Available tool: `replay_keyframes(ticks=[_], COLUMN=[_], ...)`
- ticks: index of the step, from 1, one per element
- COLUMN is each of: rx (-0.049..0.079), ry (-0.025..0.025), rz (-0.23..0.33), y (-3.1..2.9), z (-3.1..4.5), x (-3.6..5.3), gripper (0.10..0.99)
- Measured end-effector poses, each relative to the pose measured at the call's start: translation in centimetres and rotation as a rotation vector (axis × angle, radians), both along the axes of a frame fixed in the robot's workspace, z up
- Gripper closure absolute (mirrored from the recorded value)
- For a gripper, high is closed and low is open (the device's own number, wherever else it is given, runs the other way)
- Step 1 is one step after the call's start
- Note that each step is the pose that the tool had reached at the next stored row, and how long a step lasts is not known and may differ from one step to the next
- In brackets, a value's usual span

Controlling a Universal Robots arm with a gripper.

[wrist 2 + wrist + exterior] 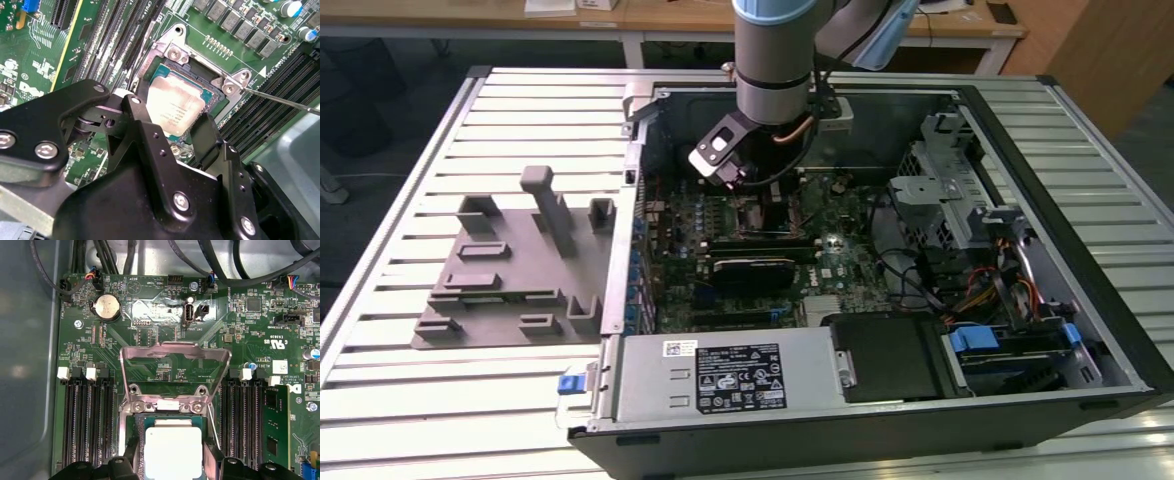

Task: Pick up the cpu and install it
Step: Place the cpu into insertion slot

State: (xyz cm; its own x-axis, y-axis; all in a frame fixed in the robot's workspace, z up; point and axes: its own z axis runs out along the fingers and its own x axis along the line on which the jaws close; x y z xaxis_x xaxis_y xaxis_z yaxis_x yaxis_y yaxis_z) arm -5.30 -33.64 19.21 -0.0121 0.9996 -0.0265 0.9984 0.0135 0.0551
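- The arm [774,60] reaches down from above into an open computer case [854,445] that lies on its side on a slatted metal worktop [400,130].
- In the second wrist view the tool [176,125] is wide open above the cpu [172,449]. Its black fingers [147,145] are spread apart over the chip, so it is not gripping the chip.
- The cpu is a pale silver square, top face up. It lies level within the socket frame [172,50] on the green motherboard [240,340].
- From these angles I cannot tell whether the chip is fully seated in the socket or only resting in it.
- In the first wrist view the silver load plate [175,352] is swung open and stands up from its hinge just beside the cpu, so the socket is uncovered.
- A thin metal lever rod [280,97] runs out from one corner of the socket frame.
- Rows of black memory slots [87,425] flank the socket on both sides.
- A round coin cell [107,307] sits on the board beyond the load plate.
- In the exterior view a grey plastic holder block [507,270] lies on the worktop outside the case, on the exterior view's left, well apart from the tool.
- A silver power supply [720,375] with a dark label fills the near end of the case.
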Motion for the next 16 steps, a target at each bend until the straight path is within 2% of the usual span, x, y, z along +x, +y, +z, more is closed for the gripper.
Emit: replay_keyframes(ticks=[11,13,14,16], rx=[0.001,0.001,0.001,0.001], ry=[0.0002,0.0003,0.0003,0.0003], rz=[0.000,0.000,0.000,0.000], y=[0.00,-0.01,-0.01,-0.01], z=[0.01,0.02,0.02,0.01], x=[0.00,-0.01,-0.01,0.00], gripper=[0.475,0.494,0.545,0.545])
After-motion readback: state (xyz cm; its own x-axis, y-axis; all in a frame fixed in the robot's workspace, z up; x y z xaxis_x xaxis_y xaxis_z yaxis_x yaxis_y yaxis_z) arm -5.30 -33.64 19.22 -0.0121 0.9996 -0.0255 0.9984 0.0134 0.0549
